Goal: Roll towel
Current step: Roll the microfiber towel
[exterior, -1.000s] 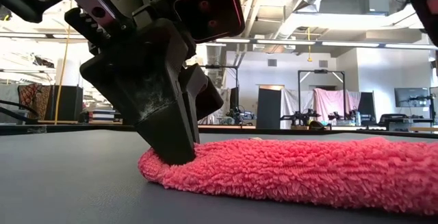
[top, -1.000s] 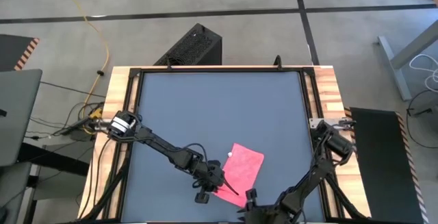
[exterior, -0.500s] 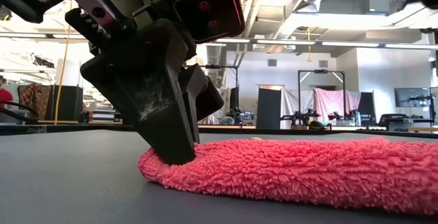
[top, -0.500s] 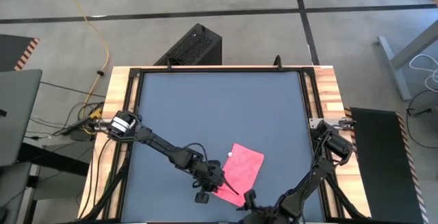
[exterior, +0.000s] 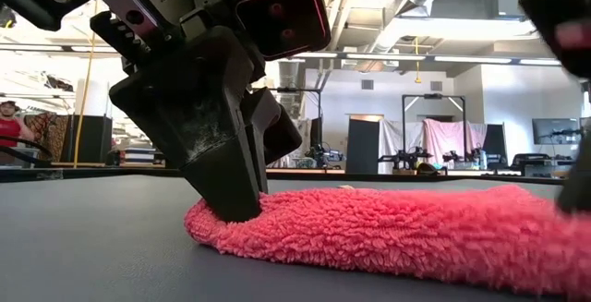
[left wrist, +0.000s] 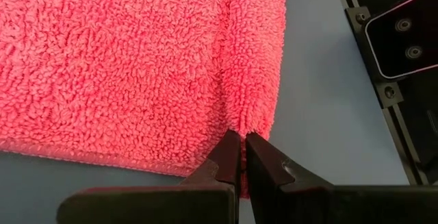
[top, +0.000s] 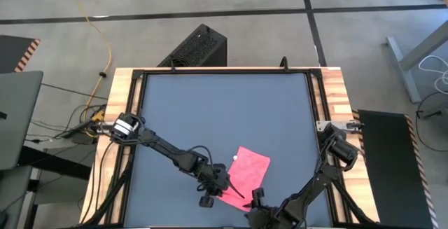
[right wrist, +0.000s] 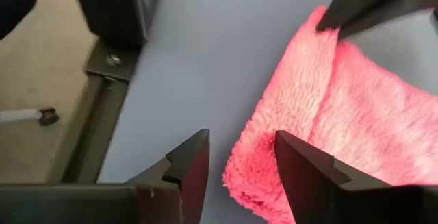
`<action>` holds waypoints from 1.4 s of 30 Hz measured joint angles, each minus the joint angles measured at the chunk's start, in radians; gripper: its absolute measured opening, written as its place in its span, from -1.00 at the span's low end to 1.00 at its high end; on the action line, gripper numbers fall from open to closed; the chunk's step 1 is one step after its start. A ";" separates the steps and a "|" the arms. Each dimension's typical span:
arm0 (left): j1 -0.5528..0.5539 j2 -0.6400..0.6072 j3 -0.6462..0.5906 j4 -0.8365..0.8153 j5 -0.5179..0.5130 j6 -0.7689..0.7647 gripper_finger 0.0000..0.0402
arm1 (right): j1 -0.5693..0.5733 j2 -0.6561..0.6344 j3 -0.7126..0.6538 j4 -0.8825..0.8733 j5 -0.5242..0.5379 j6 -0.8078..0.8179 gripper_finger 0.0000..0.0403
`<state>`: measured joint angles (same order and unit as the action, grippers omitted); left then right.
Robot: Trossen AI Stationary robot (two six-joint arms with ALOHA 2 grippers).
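Observation:
The pink towel (top: 248, 171) lies flat on the dark grey table near its front edge. One side of it is turned over into a thick strip (left wrist: 254, 59). My left gripper (left wrist: 242, 142) is shut, its tips down on one end of that strip. It also shows in the low view as the left gripper (exterior: 231, 200). My right gripper (right wrist: 241, 161) is open at the strip's other end (right wrist: 254, 172), one finger on either side of it. It slants down from the table's near right. My left gripper presses its shut fingertips (exterior: 233, 211) down into the pile at the end of the turned-over strip (left wrist: 236, 122). It slants down from the table's left. The towel's end (exterior: 208, 228) lies on the table under the tips. Whether cloth is caught between them, I cannot tell. My right gripper stands astride the strip's other end, and whether a finger touches it I cannot tell.
Bare grey tabletop (top: 224, 110) stretches toward the far edge. A black frame rail (right wrist: 102, 107) runs along the table's near side, close to my right gripper. Wooden borders (top: 336, 89) flank the mat.
My right gripper has tipped downward and come in toward the towel's near end, and it now shows at the right edge of the low view. My left gripper and the towel have stayed where they were.

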<state>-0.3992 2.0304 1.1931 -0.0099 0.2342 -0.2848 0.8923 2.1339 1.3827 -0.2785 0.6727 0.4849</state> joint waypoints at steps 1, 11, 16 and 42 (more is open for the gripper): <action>0.000 0.000 0.000 0.000 0.005 0.000 -1.00 | -0.003 0.009 0.000 -0.002 0.006 0.016 -0.07; 0.000 0.001 0.000 0.002 0.042 0.006 -0.96 | 0.015 0.030 0.003 -0.088 0.062 0.277 -0.50; 0.002 0.001 0.000 0.000 0.052 0.035 -0.80 | 0.022 0.029 0.002 -0.089 0.064 0.385 -0.89; -0.198 -0.086 0.000 0.134 -0.400 0.415 -0.55 | 0.102 -0.020 -0.020 -0.077 0.188 0.720 -0.88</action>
<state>-0.5969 1.9447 1.1934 0.1242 -0.1660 0.1298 0.9948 2.1139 1.3627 -0.3554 0.8608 1.2048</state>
